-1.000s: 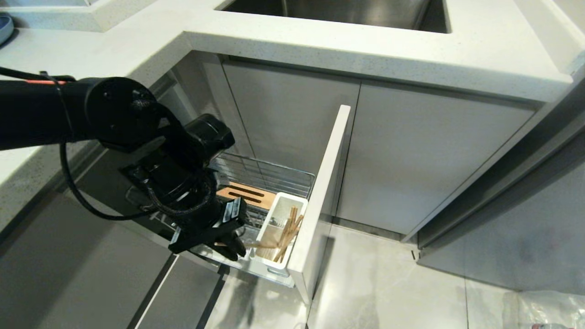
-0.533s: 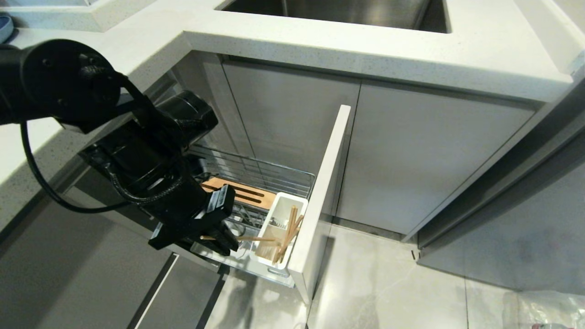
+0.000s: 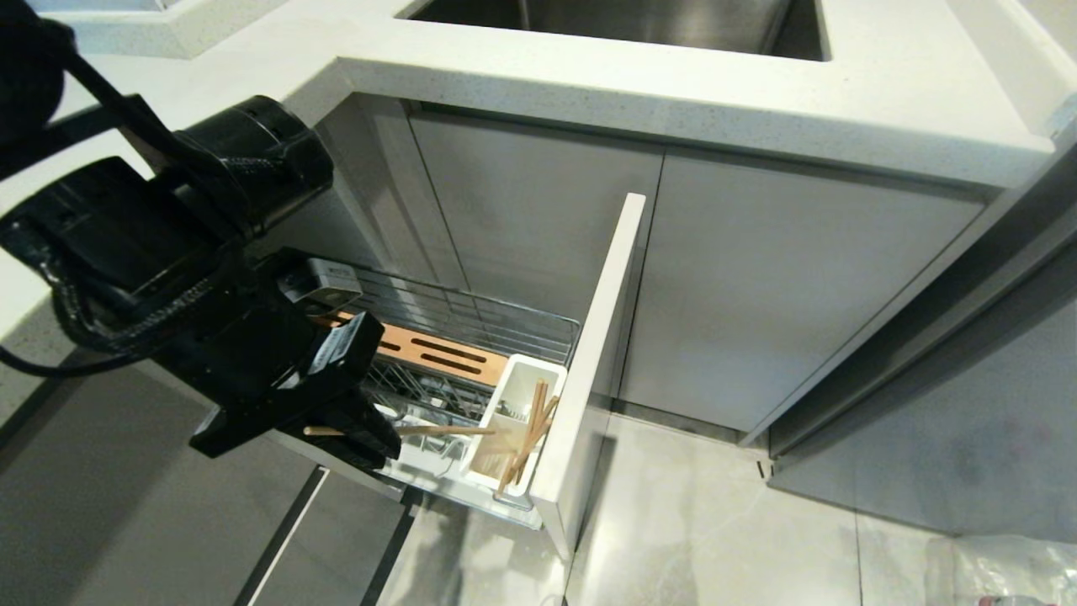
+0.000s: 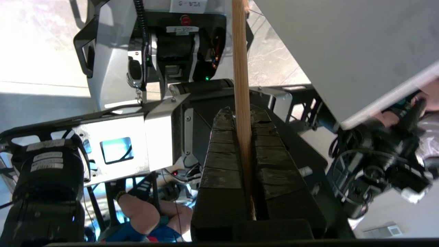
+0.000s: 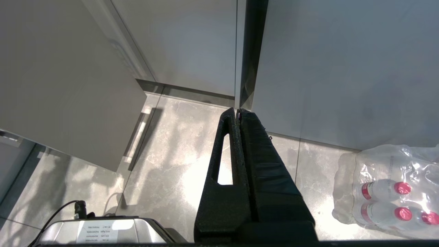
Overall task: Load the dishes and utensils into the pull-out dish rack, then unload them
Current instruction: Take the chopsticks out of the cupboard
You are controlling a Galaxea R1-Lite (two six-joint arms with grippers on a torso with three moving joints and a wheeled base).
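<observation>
Between the jaws of the left gripper (image 3: 370,438) sits one chopstick (image 3: 437,431), pinched along its length by the black pads, as the left wrist view shows, with the stick (image 4: 241,79) running out past the fingertips. Its free end reaches toward the white cup (image 3: 513,421) at the front corner of the rack (image 3: 471,324), where more chopsticks (image 3: 532,433) lean inside. Just behind the jaws lies the bamboo strip (image 3: 437,358), and beyond the cup stands the pale cabinet front (image 3: 597,353). Above all this runs the countertop (image 3: 673,93) with its sink (image 3: 623,21). Off to the side, the right gripper (image 5: 238,113) hangs over the floor (image 5: 171,154), jaws pressed together on nothing, near a pack of bottles (image 5: 384,192).
</observation>
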